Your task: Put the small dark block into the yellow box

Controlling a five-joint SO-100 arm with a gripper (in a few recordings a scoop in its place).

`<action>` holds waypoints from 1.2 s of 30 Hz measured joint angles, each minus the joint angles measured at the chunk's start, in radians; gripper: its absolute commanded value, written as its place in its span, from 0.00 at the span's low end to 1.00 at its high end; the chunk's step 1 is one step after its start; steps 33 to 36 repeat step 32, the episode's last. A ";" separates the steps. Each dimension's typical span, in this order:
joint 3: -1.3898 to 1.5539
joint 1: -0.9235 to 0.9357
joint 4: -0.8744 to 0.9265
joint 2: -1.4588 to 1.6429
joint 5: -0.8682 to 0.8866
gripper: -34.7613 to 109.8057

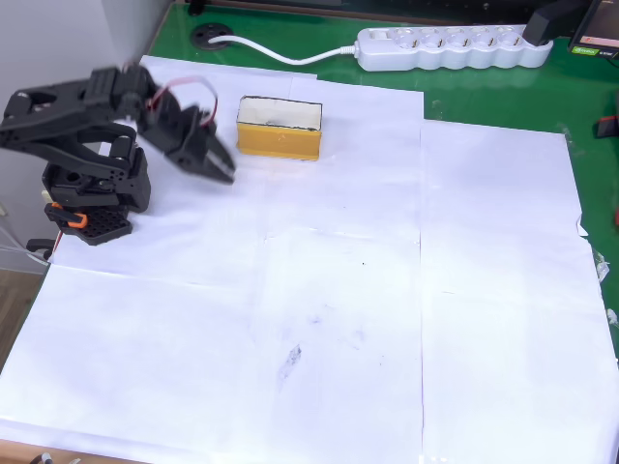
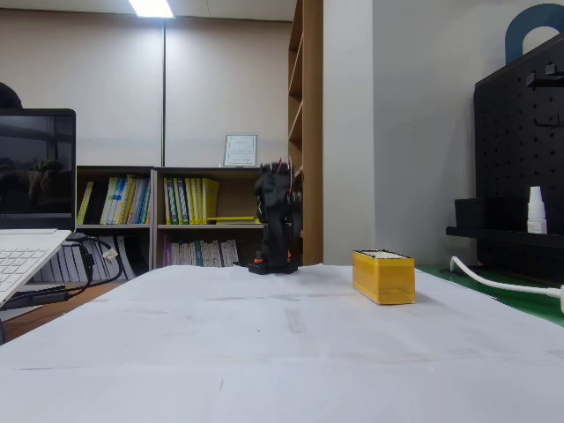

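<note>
The yellow box (image 1: 279, 128) stands on the white paper at the upper middle of the overhead view, its cream inside facing up; in the fixed view the yellow box (image 2: 383, 276) sits right of centre. The small dark block is out of view. My black gripper (image 1: 221, 164) hangs just left of the box, apart from it, fingers together and shut, with nothing seen between them. In the fixed view the arm (image 2: 278, 220) stands folded at the far end of the table.
A white power strip (image 1: 455, 46) and its cable lie on the green mat behind the box. White paper sheets (image 1: 387, 319) cover the table. A laptop (image 2: 26, 256) sits at the left, a black pegboard (image 2: 520, 176) at the right.
</note>
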 measured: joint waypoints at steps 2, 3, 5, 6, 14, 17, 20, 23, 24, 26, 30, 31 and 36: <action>-0.098 0.009 0.000 -0.058 -0.008 0.24; -0.141 0.015 0.002 -0.092 -0.009 0.24; -0.195 0.014 0.038 -0.155 -0.014 0.24; -0.202 0.009 0.080 -0.178 -0.014 0.24; -0.201 0.003 0.232 -0.224 -0.014 0.24; -0.201 -0.015 0.232 -0.224 -0.014 0.24; -0.201 -0.014 0.232 -0.224 -0.014 0.24; -0.201 -0.014 0.232 -0.224 -0.014 0.24; -0.201 -0.014 0.232 -0.224 -0.014 0.24; -0.201 -0.014 0.232 -0.224 -0.014 0.24; -0.201 -0.014 0.232 -0.224 -0.014 0.24; -0.201 -0.014 0.232 -0.224 -0.014 0.24; -0.201 -0.014 0.232 -0.224 -0.014 0.24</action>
